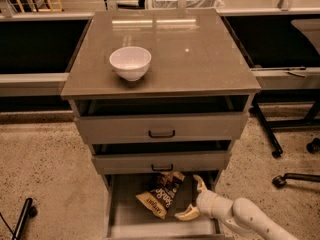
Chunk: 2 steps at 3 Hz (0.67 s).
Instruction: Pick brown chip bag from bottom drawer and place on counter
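Observation:
The brown chip bag (pixel 161 194) lies crinkled in the open bottom drawer (pixel 125 219), toward its back middle, partly under the middle drawer's front. My gripper (pixel 192 198) reaches in from the lower right over the drawer's right side. Its pale fingers (pixel 186 213) are spread apart, open and empty, just right of the bag and not touching it. The counter (pixel 200 59) is the glossy grey-brown top of the cabinet, above.
A white bowl (pixel 130 62) stands on the counter's left half. The top drawer (pixel 161 126) and middle drawer (pixel 161 161) are slightly pulled out. Chair legs and casters (pixel 277 154) stand on the floor at right. A dark pole tip (pixel 22 216) lies at lower left.

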Each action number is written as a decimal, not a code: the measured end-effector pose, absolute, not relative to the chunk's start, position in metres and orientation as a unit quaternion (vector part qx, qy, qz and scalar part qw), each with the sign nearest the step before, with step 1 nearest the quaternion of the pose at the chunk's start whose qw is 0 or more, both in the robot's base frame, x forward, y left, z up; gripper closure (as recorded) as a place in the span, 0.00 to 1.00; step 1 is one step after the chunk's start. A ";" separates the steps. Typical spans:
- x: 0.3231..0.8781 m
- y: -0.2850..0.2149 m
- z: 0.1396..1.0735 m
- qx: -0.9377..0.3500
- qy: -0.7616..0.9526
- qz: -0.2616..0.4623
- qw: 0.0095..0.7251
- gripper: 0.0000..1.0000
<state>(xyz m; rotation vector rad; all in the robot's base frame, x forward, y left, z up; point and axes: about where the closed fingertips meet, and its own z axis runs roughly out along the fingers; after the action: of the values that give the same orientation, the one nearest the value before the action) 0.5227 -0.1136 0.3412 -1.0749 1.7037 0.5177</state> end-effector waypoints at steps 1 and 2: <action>0.513 -0.102 0.320 -0.432 0.711 0.233 0.504 0.00; 0.512 -0.092 0.306 -0.454 0.718 0.249 0.465 0.00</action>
<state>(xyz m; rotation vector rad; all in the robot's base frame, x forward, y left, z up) 0.5119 -0.0918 0.3062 -1.1136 1.7634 0.6111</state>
